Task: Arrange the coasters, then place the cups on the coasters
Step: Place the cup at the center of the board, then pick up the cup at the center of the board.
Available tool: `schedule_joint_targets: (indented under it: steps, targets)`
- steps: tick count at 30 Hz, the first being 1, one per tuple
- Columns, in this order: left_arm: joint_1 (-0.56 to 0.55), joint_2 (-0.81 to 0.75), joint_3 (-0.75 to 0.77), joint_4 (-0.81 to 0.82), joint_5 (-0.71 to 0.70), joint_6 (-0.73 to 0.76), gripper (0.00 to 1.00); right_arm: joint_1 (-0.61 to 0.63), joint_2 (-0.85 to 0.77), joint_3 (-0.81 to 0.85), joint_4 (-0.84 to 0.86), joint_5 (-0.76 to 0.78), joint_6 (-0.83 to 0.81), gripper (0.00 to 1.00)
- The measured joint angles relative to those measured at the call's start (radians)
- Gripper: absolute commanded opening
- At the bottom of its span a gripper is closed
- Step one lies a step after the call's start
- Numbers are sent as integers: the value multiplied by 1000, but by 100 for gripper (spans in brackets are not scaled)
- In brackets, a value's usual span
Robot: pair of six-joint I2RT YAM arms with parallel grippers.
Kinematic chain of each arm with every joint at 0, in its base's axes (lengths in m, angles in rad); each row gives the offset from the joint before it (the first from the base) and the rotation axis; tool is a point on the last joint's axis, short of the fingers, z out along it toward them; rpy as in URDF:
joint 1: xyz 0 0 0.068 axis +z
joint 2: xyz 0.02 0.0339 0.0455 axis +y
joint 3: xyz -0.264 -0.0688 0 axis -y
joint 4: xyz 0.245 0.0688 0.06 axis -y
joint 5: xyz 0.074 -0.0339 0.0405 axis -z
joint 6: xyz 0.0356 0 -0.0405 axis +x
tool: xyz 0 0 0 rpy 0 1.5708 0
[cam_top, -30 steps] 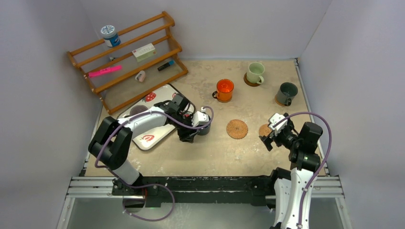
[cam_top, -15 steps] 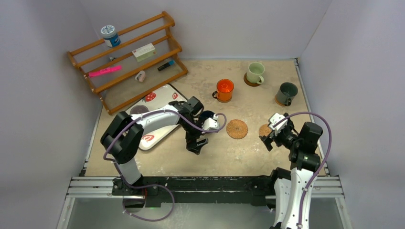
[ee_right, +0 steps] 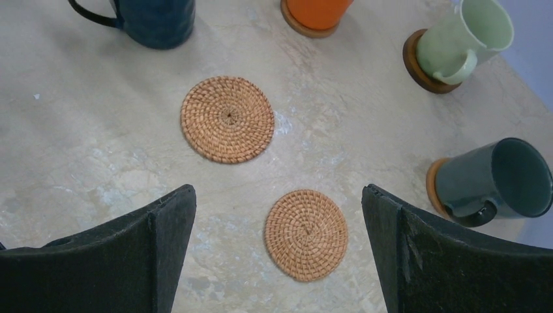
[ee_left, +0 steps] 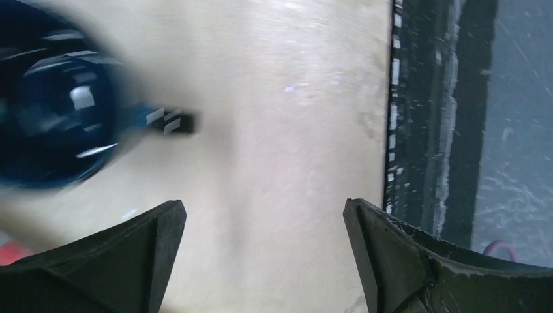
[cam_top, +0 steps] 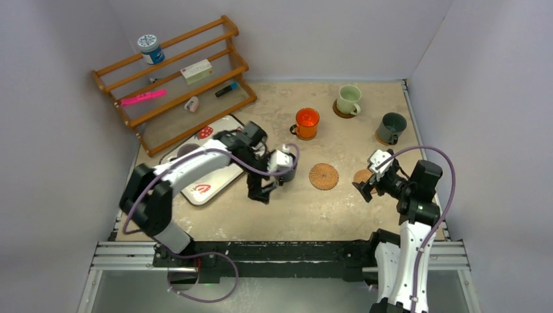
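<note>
The left tool hangs with its jaws spread wide, gripping nothing, over bare counter. The blue cup stands just beside it, blurred in the wrist view, and seems to sit on the counter with no coaster under it.

To its right lies the larger wicker coaster, free. I judge that this cup belongs there. The left tool should:

- close across the cup's wall, away from the handle
- lift until the base clears the weave
- centre the cup over the disc
- set it down flat, so the light coaster does not slide

Further right, the smaller wicker coaster lies under the right tool, which is also wide open and holds nothing. It should keep out of the left arm's path.

The orange cup, green cup and grey-green cup already sit on coasters.
</note>
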Motion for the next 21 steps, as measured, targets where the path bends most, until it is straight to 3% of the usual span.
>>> schedule_joint_targets:
  steps: [2,6,11,15,21]
  targets:
    - [86,-92,0,14,8,0,100,0,23,24,13,-22,3,99]
    - [364,-282,-21,105,19,-11,100,0,40,57,71,-69,55,99]
    - [589,-431,-161,226,11,-39,100,62,116,127,185,-44,206,99]
    - [694,-418,-259,277,22,-61,100,289,303,245,264,150,316,99]
    - [890,-370,-299,342,46,-80,100,639,494,237,382,444,422,99]
